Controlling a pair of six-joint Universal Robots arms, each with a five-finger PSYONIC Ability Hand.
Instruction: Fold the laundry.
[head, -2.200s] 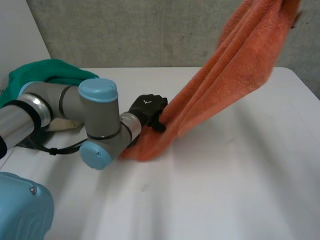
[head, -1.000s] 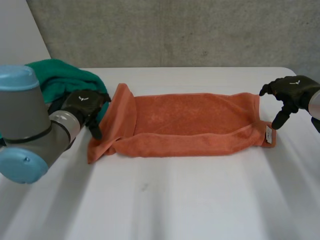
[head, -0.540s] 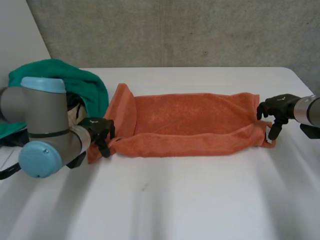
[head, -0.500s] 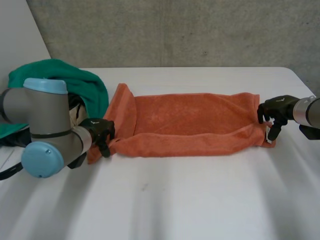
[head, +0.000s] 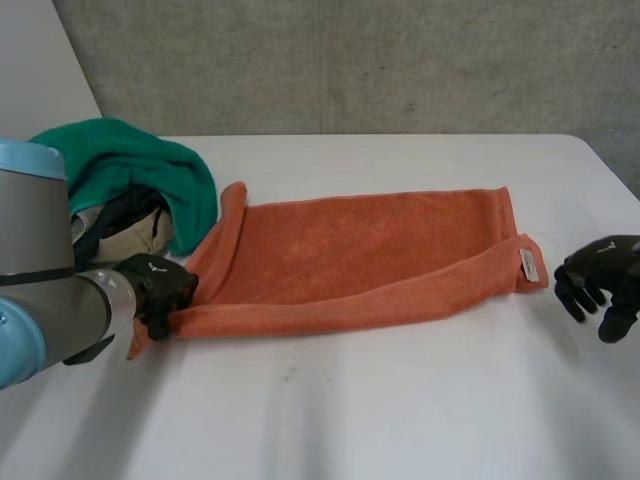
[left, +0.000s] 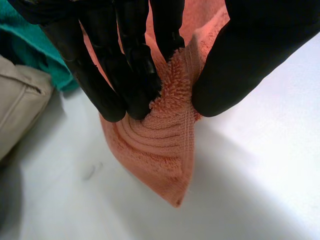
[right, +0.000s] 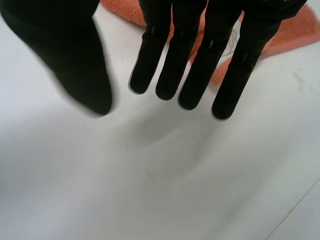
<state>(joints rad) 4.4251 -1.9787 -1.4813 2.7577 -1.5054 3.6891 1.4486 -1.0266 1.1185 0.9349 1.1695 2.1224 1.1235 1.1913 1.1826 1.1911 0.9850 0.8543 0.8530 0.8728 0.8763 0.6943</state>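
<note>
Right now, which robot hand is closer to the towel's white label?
The right robot hand: it is open beside the label, off the cloth. The left robot hand pinches the far end of the towel.

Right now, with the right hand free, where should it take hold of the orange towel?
Take the orange towel by the corner with the white tag, coming in from the right. That doubled corner pokes out toward the open right hand, probably the shortest reach, and the left hand pinches the opposite corner.
</note>
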